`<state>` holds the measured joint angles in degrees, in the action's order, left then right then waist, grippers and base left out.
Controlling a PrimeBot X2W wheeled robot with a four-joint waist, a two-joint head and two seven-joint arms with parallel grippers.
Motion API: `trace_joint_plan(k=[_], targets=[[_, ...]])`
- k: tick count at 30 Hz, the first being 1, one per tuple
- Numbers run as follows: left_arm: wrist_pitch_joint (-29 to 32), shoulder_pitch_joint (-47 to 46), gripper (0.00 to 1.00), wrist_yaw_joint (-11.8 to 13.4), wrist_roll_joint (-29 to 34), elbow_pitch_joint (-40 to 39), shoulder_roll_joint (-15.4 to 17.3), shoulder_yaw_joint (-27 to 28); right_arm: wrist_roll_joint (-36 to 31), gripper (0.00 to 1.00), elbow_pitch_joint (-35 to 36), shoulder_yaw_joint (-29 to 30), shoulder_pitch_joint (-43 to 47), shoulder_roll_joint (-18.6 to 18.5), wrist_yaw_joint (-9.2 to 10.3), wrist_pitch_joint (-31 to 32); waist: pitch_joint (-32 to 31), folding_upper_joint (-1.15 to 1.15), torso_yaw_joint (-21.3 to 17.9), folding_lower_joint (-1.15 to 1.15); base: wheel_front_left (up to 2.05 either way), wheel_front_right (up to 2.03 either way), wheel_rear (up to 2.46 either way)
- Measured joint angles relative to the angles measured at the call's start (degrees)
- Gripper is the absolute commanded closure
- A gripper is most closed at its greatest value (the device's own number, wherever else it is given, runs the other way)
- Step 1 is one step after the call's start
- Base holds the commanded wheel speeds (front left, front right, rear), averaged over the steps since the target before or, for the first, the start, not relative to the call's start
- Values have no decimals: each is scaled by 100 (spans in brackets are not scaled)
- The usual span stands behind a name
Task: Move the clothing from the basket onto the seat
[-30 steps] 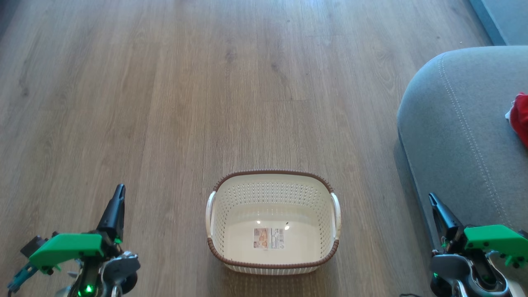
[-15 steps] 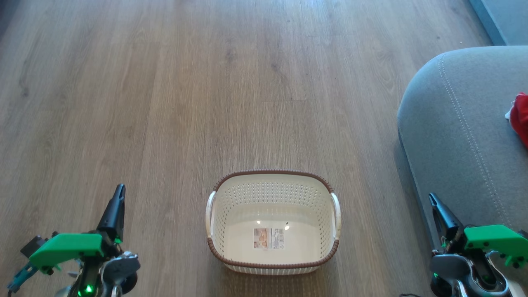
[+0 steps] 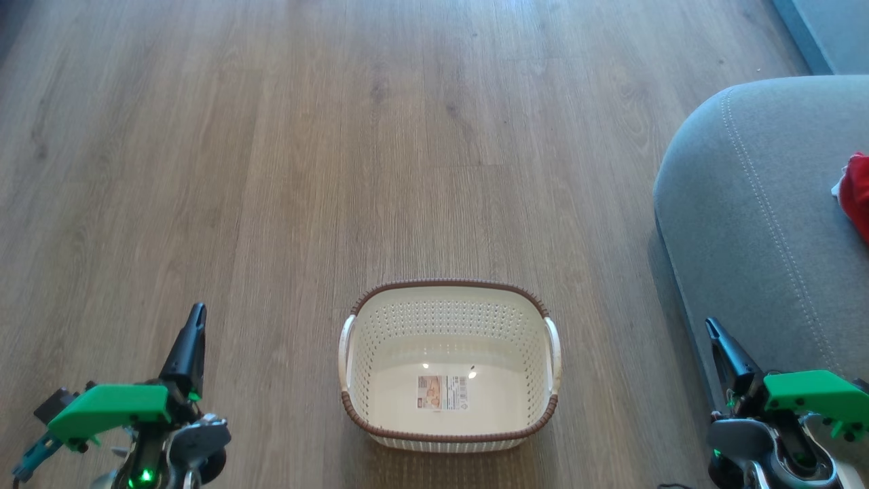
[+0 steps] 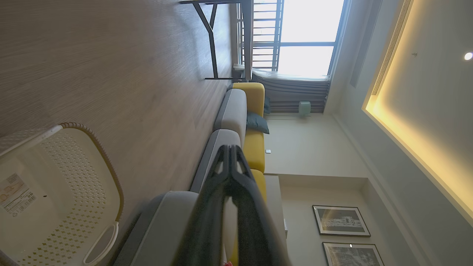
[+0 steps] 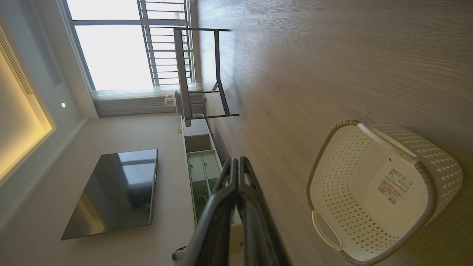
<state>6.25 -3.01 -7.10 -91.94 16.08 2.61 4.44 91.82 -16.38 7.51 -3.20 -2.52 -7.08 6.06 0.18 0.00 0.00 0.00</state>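
As seen from the head, left hand [image 3: 195,314] and right hand [image 3: 711,326] low at either side, each with its two dark fingers pressed together tip to tip, gripping nothing. Between the two hands and apart from both, one basket [image 3: 448,284] upright on the wooden floor [image 3: 271,136], one label sticker [image 3: 442,392] on its pale bottom, two white handles, one toward each hand. Just beside the right hand and stretching on ahead of it, the grey seat [image 3: 747,204]. On that seat, well ahead of the right hand and off to its right, one piece of red clothing [image 3: 857,197] with a scrap of white at its edge, cut off by the frame.

Added by the left wrist: beyond the closed fingertips, a long sofa [image 4: 236,111] of grey cushions with yellow backs, partly hidden by the hand's own fingers; one teal pillow [image 4: 257,123]; two framed pictures [image 4: 340,220] on the wall; a bright window [image 4: 303,37].

Added by the right wrist: beyond that hand's closed tips, one dark television [image 5: 114,192], one low cabinet [image 5: 201,166] and one black-legged table [image 5: 184,74] by the window
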Motion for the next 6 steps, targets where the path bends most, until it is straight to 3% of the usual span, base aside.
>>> trace_joint_plan(k=[6], targets=[[0,0,100,0,0,0,0,0,0,100,0,0,0,0,0,0,0,0,0,0,0,0,0]])
